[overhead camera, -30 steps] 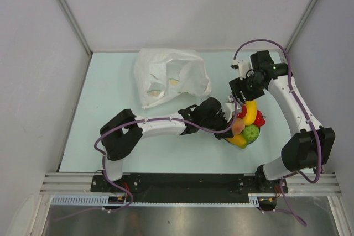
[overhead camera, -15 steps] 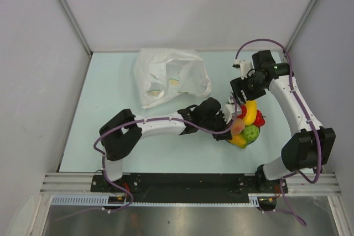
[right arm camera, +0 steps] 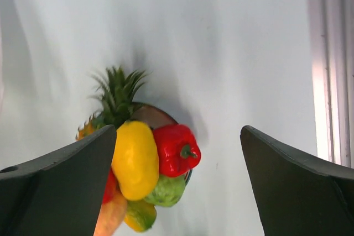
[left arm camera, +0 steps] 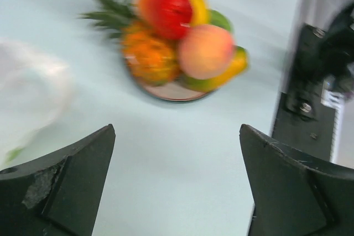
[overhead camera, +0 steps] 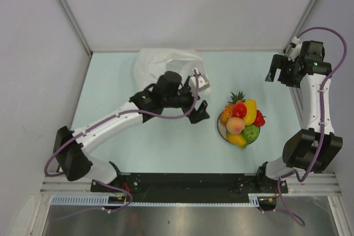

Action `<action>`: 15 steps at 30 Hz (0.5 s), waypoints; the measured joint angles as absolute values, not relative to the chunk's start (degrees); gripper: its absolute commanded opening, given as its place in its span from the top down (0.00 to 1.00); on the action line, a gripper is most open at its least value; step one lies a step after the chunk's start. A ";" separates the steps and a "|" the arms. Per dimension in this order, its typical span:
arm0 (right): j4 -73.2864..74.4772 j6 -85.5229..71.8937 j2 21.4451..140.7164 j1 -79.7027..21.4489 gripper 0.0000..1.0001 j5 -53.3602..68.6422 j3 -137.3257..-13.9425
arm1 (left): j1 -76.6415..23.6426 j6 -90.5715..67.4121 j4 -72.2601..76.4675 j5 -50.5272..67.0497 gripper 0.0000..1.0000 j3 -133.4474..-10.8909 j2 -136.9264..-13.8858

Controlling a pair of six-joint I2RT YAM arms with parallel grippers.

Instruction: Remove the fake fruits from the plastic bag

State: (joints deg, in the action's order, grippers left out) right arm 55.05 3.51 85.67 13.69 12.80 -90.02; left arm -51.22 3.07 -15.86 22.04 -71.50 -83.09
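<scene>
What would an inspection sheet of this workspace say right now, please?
Surface: pale table, no spills seen.
Job's things: fruits heaped on plate; bag crumpled at the far side, partly behind left arm, contents cannot be told.
Clutter: nothing seen.
Grippers: left gripper open, empty, between bag and plate; right gripper open, empty, at the far right.
Cables: purple cables loop along both arms; no snag seen.
Surroundings: grey walls on three sides; metal rail at the near edge.
</scene>
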 measured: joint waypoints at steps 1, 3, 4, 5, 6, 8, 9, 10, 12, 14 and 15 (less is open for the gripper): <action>54.08 1.58 85.67 14.33 0.00 11.18 -90.02 | -49.32 3.46 -17.41 21.37 0.00 -72.36 -81.87; 52.64 -2.13 85.67 14.68 0.00 6.76 -90.00 | -44.84 4.25 -19.64 20.10 0.00 -74.17 -80.01; 51.94 -3.75 85.58 14.85 0.00 4.86 -89.95 | -42.87 4.62 -20.25 19.44 0.00 -74.78 -79.31; 51.27 -5.17 85.36 15.03 0.00 3.16 -89.73 | -40.75 5.08 -20.34 18.39 0.00 -75.18 -78.48; 50.70 -6.35 85.01 15.16 0.01 1.67 -89.34 | -38.52 5.52 -20.14 16.67 0.00 -75.37 -77.62; 50.19 -7.94 83.96 15.55 0.00 -0.54 -88.42 | -34.81 6.39 -19.35 13.08 0.00 -75.44 -75.88; 50.15 -8.51 83.22 15.64 0.00 -1.50 -87.90 | -33.26 6.76 -18.63 10.85 0.00 -75.46 -75.11; 50.22 -8.93 82.70 15.73 0.00 -2.11 -87.68 | -32.27 7.14 -18.02 8.84 0.00 -75.46 -74.61; 50.09 -9.37 81.19 15.88 0.00 -3.22 -87.02 | -30.41 7.99 -16.08 2.79 0.00 -75.46 -73.63; 49.93 -9.47 79.61 15.88 0.00 -3.70 -86.19 | -28.67 8.69 -14.13 -2.55 0.00 -75.46 -73.21; 49.87 -9.52 79.02 15.88 0.00 -3.75 -86.00 | -27.57 9.02 -13.47 -4.67 0.00 -75.46 -73.17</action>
